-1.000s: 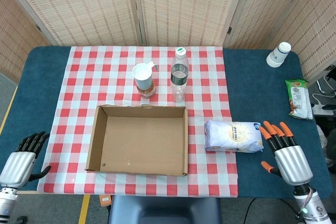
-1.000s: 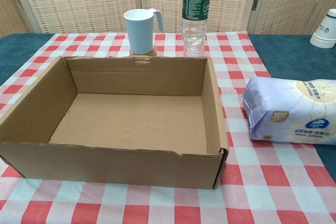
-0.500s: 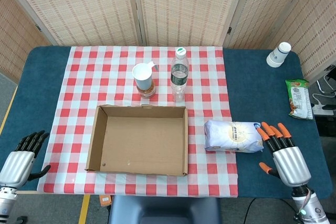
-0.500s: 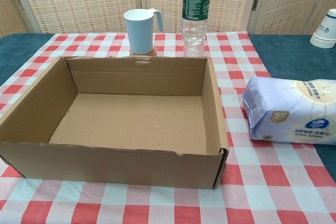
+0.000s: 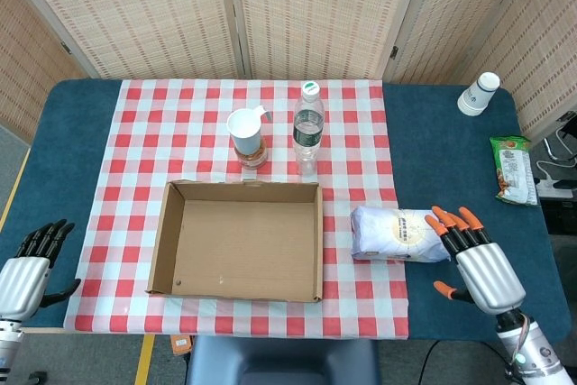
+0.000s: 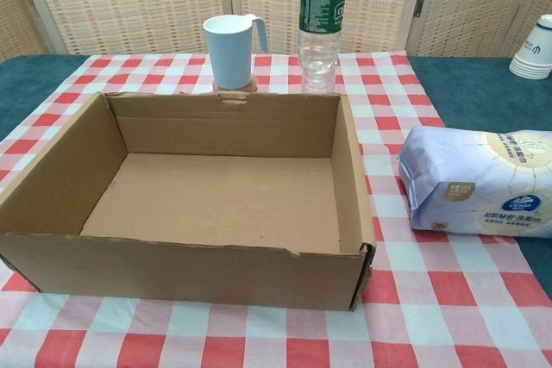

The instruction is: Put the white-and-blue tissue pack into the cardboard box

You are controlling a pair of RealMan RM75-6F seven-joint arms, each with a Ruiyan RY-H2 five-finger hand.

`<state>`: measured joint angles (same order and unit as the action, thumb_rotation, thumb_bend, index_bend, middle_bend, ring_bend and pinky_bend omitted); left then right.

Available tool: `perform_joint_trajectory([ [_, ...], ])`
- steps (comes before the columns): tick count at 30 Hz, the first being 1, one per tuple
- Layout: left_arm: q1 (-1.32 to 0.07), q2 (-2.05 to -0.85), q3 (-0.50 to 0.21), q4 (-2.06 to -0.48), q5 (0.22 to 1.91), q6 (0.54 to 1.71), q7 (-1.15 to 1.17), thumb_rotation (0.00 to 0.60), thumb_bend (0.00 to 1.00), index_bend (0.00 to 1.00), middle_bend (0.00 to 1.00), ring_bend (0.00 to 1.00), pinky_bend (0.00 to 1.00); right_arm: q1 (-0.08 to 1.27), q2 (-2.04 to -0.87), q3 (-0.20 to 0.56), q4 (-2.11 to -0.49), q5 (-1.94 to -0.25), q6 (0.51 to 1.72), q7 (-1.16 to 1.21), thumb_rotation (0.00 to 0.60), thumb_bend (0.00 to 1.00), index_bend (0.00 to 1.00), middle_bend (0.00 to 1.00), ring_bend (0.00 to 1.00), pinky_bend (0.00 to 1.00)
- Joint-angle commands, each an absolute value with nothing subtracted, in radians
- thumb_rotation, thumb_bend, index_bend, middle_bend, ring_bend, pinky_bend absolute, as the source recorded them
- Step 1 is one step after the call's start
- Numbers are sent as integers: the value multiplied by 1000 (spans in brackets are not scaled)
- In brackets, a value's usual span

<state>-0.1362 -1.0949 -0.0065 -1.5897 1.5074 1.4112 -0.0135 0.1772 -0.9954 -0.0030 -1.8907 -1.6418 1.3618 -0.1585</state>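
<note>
The white-and-blue tissue pack (image 5: pixel 397 233) (image 6: pixel 479 182) lies flat on the checked cloth, just right of the open cardboard box (image 5: pixel 238 241) (image 6: pixel 207 204), which has nothing inside. In the head view my right hand (image 5: pixel 476 263) hovers at the pack's right end, fingers spread, its orange fingertips (image 5: pixel 442 223) at the pack's edge; it holds nothing. Far off at the table's lower left corner sits my left hand (image 5: pixel 25 273), holding nothing, its dark fingers apart. Neither hand appears in the chest view.
Behind the box stand a light-blue mug (image 5: pixel 246 133) (image 6: pixel 231 49) and a clear water bottle (image 5: pixel 308 130) (image 6: pixel 322 19). A paper cup stack (image 5: pixel 478 94) (image 6: pixel 535 47) is at the far right corner, and a green snack packet (image 5: pixel 514 169) lies near the right edge.
My right hand has crept left and up toward the tissue pack's right end. My left hand has barely moved. The pack and box have not moved.
</note>
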Motion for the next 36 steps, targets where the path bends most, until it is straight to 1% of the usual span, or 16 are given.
perform_joint_trajectory([
  [1,-132,-1098,-10,-1587,1513,1425,-18,600,243,0,0,0,103,269,-886,37,-1999,-1459,1177,-210,600,0,33,14,0,65],
  [3,-129,-1097,-12,-1585,1513,1434,-25,600,243,0,0,0,103,302,-887,49,-1993,-1376,1111,-238,600,0,23,14,0,65],
  [8,-124,-1092,-18,-1584,1509,1443,-41,600,242,0,0,0,104,364,-932,63,-1943,-1234,1001,-278,600,0,0,14,0,54],
  [11,-124,-1090,-17,-1585,1508,1440,-42,600,242,0,0,0,103,403,-945,67,-1919,-1197,933,-270,600,0,0,13,0,9],
  [13,-125,-1089,-17,-1585,1508,1438,-40,600,242,0,0,0,103,431,-952,75,-1903,-1188,895,-255,600,0,0,13,0,0],
  [18,-125,-1087,-19,-1588,1500,1432,-37,600,242,0,0,0,103,480,-970,84,-1881,-1182,863,-288,600,0,0,13,0,0],
  [23,-126,-1085,-22,-1586,1494,1428,-42,600,243,0,0,0,103,520,-986,87,-1856,-1123,828,-313,600,0,0,13,0,0],
  [30,-128,-1088,-24,-1580,1487,1419,-44,600,242,0,0,0,104,564,-1050,71,-1775,-1068,770,-310,600,0,0,13,0,0],
  [36,-129,-1089,-26,-1578,1482,1416,-42,600,241,0,0,0,103,583,-1105,57,-1723,-1070,757,-300,600,0,0,13,0,0],
])
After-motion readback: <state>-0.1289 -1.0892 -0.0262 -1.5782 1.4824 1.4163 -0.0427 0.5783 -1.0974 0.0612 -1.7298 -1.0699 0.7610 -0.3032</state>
